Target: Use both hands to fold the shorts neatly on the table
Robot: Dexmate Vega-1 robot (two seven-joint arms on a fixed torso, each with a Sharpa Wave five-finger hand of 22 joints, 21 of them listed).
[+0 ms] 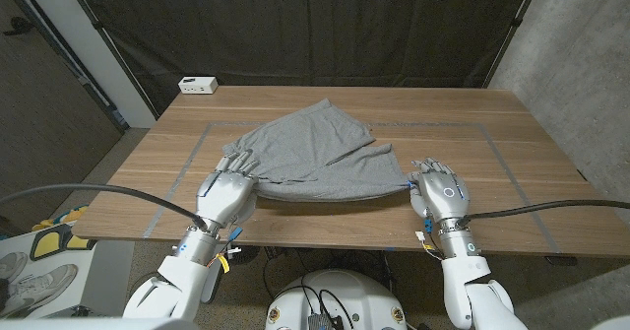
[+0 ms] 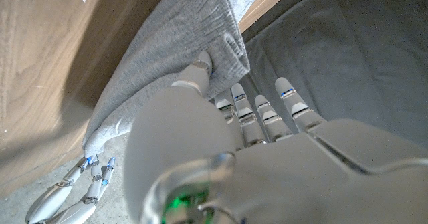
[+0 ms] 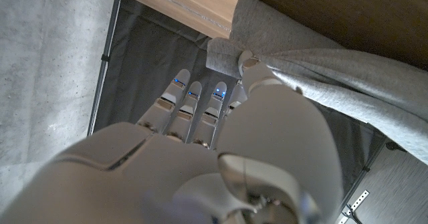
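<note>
The grey shorts (image 1: 315,153) lie spread across the middle of the wooden table (image 1: 532,182), and their near edge is raised a little off the wood. My left hand (image 1: 228,187) pinches the shorts' near left corner. In the left wrist view the hand (image 2: 221,157) has its thumb pressed on the hem of the shorts (image 2: 194,43). My right hand (image 1: 438,187) pinches the near right corner. The right wrist view shows the hand (image 3: 221,144) with its thumb on a bunched corner of the shorts (image 3: 227,50).
A small white box (image 1: 198,85) sits at the table's far left corner. A taped rectangle (image 1: 497,153) frames the work area. Dark curtains hang behind the table. Shoes (image 1: 30,271) lie on a white stand at the left.
</note>
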